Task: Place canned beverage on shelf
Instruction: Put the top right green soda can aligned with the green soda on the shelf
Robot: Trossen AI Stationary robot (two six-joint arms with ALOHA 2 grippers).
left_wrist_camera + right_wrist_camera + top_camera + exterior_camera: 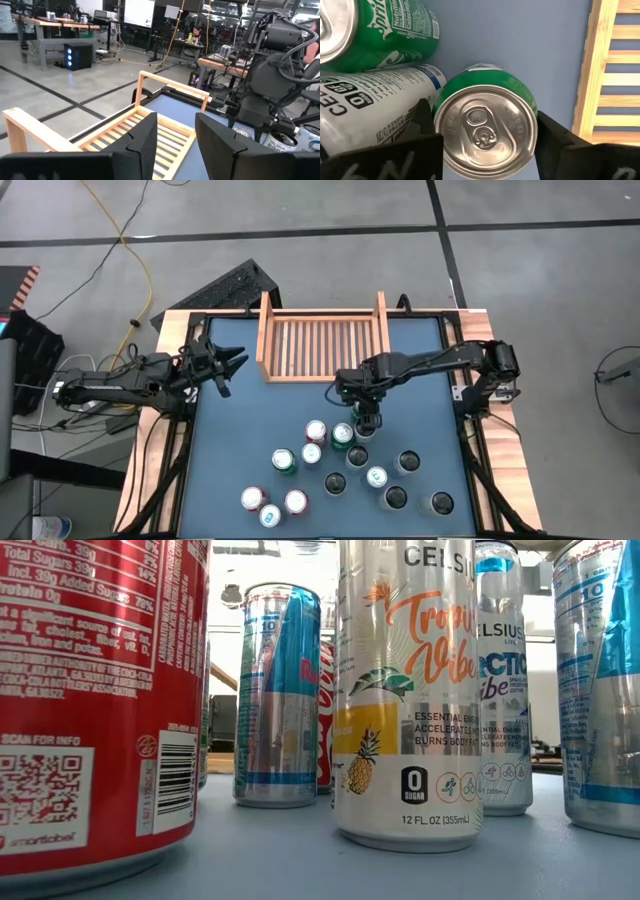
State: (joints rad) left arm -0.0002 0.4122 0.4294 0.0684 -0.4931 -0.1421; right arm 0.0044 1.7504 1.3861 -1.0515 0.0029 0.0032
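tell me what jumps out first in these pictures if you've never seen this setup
The crowd of upright cans on the near half of the blue table catches the eye first, with the empty wooden shelf at the far edge. Next is the right gripper, reaching down among the cans with its jaws closed on a green can just in front of the shelf. The left gripper waits open at the table's left side, beside the shelf.

Between the matt black plastic fingers of the right claw (487,145), a glossy green aluminium can (485,132) with a brushed silver lid is seen. Beside it, a slatted pale unvarnished wooden shelf (597,75) is seen on the smooth matt blue desk (520,35).
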